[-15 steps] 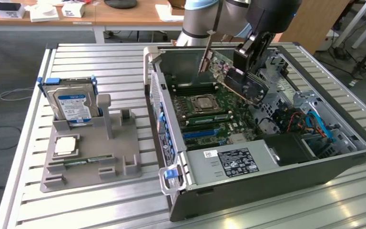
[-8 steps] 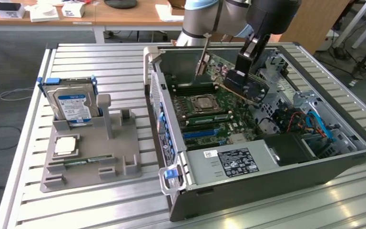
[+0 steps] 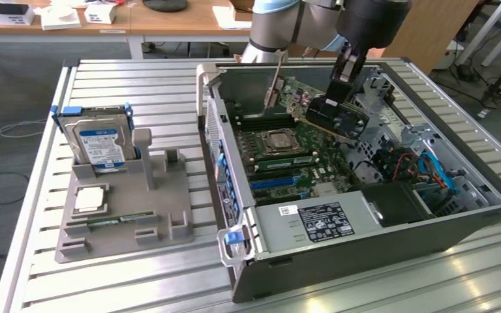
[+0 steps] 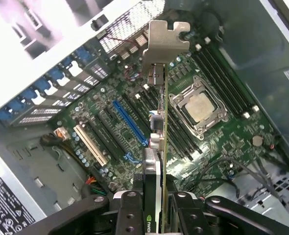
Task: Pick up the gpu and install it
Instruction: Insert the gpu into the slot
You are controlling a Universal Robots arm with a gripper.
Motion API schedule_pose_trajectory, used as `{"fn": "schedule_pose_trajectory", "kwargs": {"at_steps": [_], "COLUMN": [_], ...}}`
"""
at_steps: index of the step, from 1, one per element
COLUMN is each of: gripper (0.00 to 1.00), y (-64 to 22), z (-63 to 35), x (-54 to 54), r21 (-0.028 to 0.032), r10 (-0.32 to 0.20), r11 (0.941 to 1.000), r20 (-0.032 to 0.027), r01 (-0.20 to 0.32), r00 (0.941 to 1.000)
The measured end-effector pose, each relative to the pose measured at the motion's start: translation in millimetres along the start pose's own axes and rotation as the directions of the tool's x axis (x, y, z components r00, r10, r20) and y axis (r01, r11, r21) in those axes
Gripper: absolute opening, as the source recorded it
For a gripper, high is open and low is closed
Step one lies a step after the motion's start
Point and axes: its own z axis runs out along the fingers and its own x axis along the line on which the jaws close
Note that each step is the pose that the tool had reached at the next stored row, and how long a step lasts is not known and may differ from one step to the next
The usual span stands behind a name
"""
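One gripper (image 3: 336, 103), one card: my pincer is clamped on the gpu (image 3: 342, 120), which hangs tilted in the upper centre of the exterior view, above the motherboard (image 3: 276, 163) inside the open computer case (image 3: 338, 261). Through the wrist camera I see the card edge-on between the fingers (image 4: 130, 215), its silver bracket (image 4: 165, 36) at the far end, over the expansion slots beside the CPU socket (image 4: 201, 107). A hard drive (image 3: 98, 143) stands in the grey holder (image 3: 133, 202) toward the exterior view's left.
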Motion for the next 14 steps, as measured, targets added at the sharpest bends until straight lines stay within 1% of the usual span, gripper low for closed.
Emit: {"fn": "schedule_pose_trajectory", "kwargs": {"at_steps": [3,5,7,9,11,14], "gripper": [0.27,0.27,0.27,0.27,0.27,0.27], "y": [0.0,0.0,0.0,-0.1,-0.1,-0.1], "z": [0.7,1.1,1.6,2.1,2.6,3.4], "x": [0.0,0.0,0.0,0.0,0.0,0.0], "r21": [0.0002,0.0002,0.0002,0.0001,0.0002,0.0], "r10": [-0.054,-0.091,-0.127,-0.162,-0.198,-0.252], "r11": [0.9985,0.9958,0.9919,0.9868,0.9802,0.9677], "r20": [-0.0014,-0.0024,-0.0033,-0.0042,-0.0051,-0.0066], "r01": [0.054,0.091,0.127,0.162,0.198,0.252], "r00": [0.9985,0.9958,0.9919,0.9868,0.9802,0.9677]}}
